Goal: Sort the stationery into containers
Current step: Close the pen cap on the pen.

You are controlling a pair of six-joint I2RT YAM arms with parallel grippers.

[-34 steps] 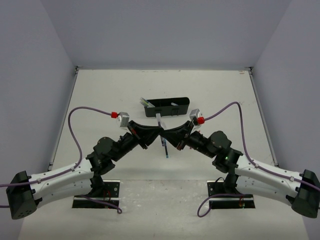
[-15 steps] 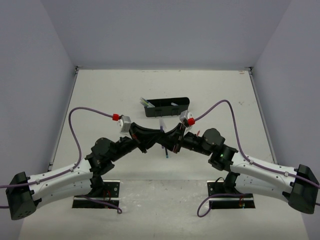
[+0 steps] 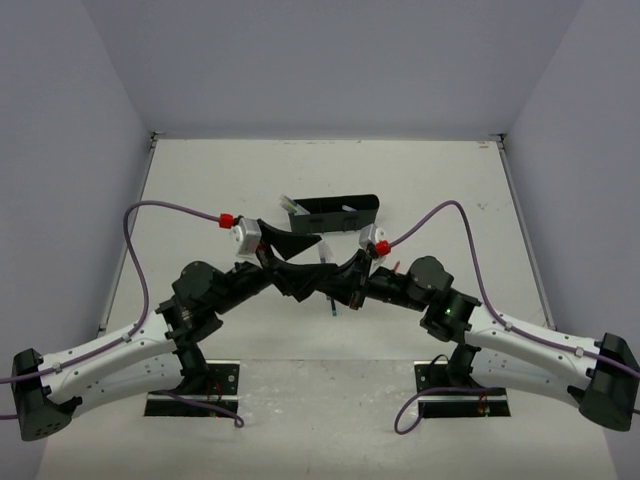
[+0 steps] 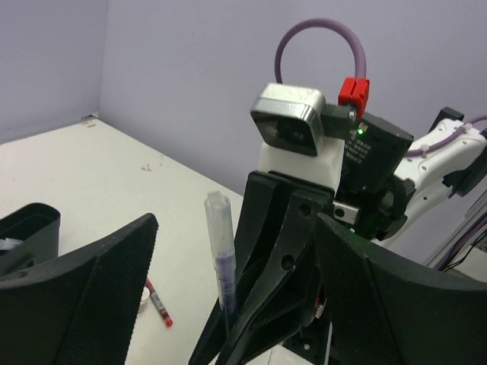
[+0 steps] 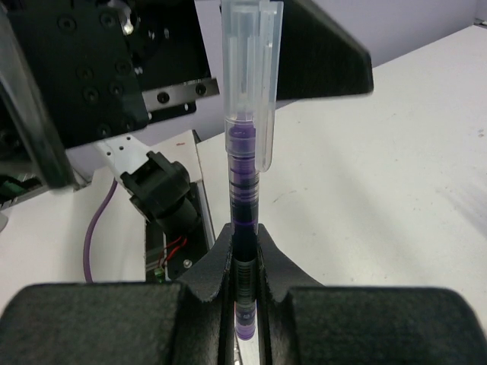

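Observation:
A pen (image 5: pixel 243 175) with a purple barrel and a clear cap stands upright in my right gripper (image 5: pixel 243 243), which is shut on its lower barrel. In the top view the same pen (image 3: pixel 326 262) hangs above the table between the two wrists. My left gripper (image 4: pixel 236 228) is open, its fingers wide on either side of the pen (image 4: pixel 221 243) and not touching it. The black tray (image 3: pixel 335 215) lies just beyond the grippers, with a pale pen sticking out at its left end (image 3: pixel 290 204). A red pen (image 4: pixel 158 303) lies on the table below.
A small white piece (image 4: pixel 142 297) lies beside the red pen. The tray's end (image 4: pixel 30 228) shows at the left of the left wrist view. Both black base plates (image 3: pixel 195 392) sit at the near edge. Walls close in the table on three sides.
My left gripper has opened and let go of the purple pen, and its wrist has shifted up. The right gripper keeps its hold on the pen.

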